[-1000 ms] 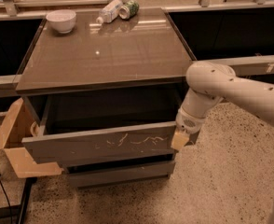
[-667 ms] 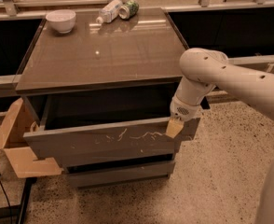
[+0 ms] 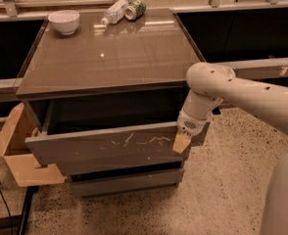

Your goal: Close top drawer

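Top drawer [image 3: 109, 148], its scratched front standing partly out of the cabinet [image 3: 109, 58], is touched at its right end by the gripper [image 3: 181, 143], fingers [image 3: 180, 141] pressed together and holding nothing, while a bowl [image 3: 64, 21], a bottle [image 3: 114, 11] and a can [image 3: 136, 9] sit at the cabinet's far edge.

The top drawer [image 3: 105, 151] stands pulled out, with only the end effector [image 3: 181, 142] before its front, at the right end. Right of the drawer the speckled floor [image 3: 222, 190] lies open, crossed above by the arm [image 3: 242, 94]. Left of the drawer an open cardboard box [image 3: 16, 155] crowds the side. Above the drawer the surface [image 3: 109, 58] is free in the middle; a bowl [image 3: 64, 21], bottle [image 3: 113, 12] and can [image 3: 135, 9] line its far edge.
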Motion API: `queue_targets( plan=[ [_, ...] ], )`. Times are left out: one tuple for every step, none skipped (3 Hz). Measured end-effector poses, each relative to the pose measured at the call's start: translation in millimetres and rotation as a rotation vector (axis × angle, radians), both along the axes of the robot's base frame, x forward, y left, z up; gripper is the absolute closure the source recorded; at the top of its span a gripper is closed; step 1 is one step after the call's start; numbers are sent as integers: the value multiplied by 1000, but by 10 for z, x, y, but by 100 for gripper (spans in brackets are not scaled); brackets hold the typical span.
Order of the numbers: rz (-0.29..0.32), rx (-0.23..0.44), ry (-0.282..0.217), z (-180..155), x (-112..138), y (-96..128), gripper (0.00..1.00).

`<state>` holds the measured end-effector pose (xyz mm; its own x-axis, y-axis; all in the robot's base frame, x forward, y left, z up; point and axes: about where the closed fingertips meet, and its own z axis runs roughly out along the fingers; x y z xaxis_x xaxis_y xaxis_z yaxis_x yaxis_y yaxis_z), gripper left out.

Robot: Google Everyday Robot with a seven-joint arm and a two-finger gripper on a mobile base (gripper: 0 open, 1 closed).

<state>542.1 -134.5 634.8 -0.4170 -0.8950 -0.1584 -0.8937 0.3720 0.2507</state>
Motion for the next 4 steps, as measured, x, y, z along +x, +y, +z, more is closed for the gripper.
queue_targets(
  plan=[
    [0, 0, 0, 0, 1, 0, 100],
    [-19, 11, -25, 16, 70, 10, 100],
    [-43, 14, -5, 21, 258, 40, 100],
    [-39, 13, -2, -12, 306, 75, 100]
  ],
)
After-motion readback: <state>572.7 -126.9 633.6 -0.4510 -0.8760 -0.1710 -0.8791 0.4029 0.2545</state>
